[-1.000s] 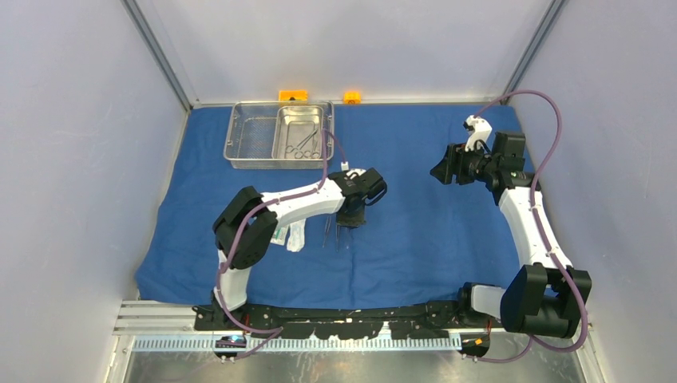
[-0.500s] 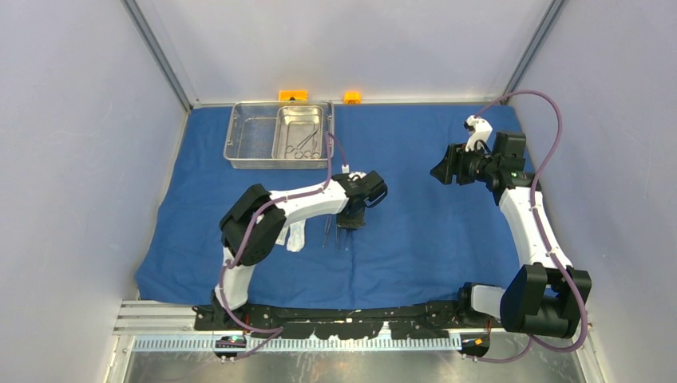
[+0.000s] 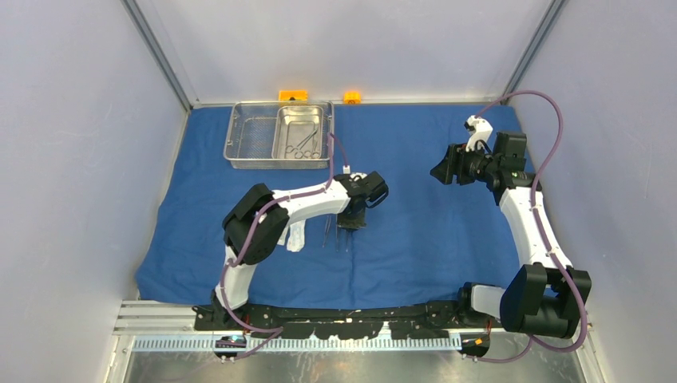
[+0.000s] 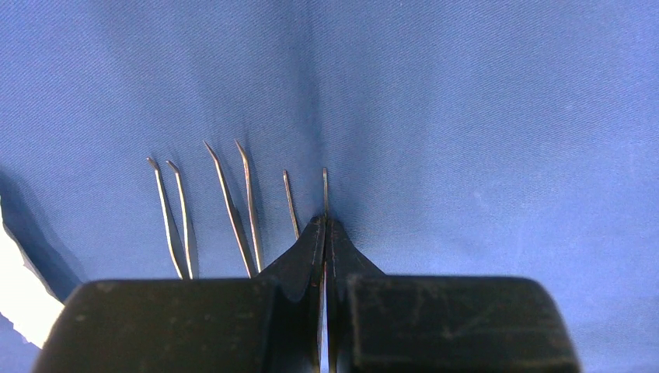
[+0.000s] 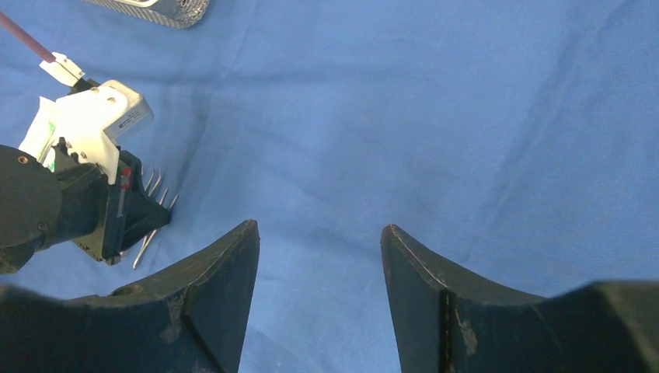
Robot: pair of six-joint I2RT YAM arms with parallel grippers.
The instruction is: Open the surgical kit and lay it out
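The blue cloth wrap [image 3: 431, 239] lies spread flat over the table. At its back edge, left of centre, stands the steel mesh basket [image 3: 247, 144], and the solid steel tray [image 3: 289, 120] inside it holds scissors [image 3: 306, 144]. My left gripper [image 3: 349, 222] points down at mid-cloth, shut on a thin steel forceps [image 4: 324, 186] whose tip sticks out past the closed jaws [image 4: 325, 221]. Two more forceps [image 4: 172, 210] [image 4: 237, 198] lie side by side just left of it. White packets [image 3: 295, 236] show under the left arm. My right gripper [image 3: 439, 171] hovers open and empty [image 5: 319, 229] above bare cloth.
Two small orange blocks [image 3: 292, 96] [image 3: 352, 97] sit at the back edge against the wall. Grey walls close in both sides. The left wrist [image 5: 85, 132] shows at the left in the right wrist view.
The left arm's elbow has shifted slightly to the right while its gripper stays over the forceps. The right arm has not moved.
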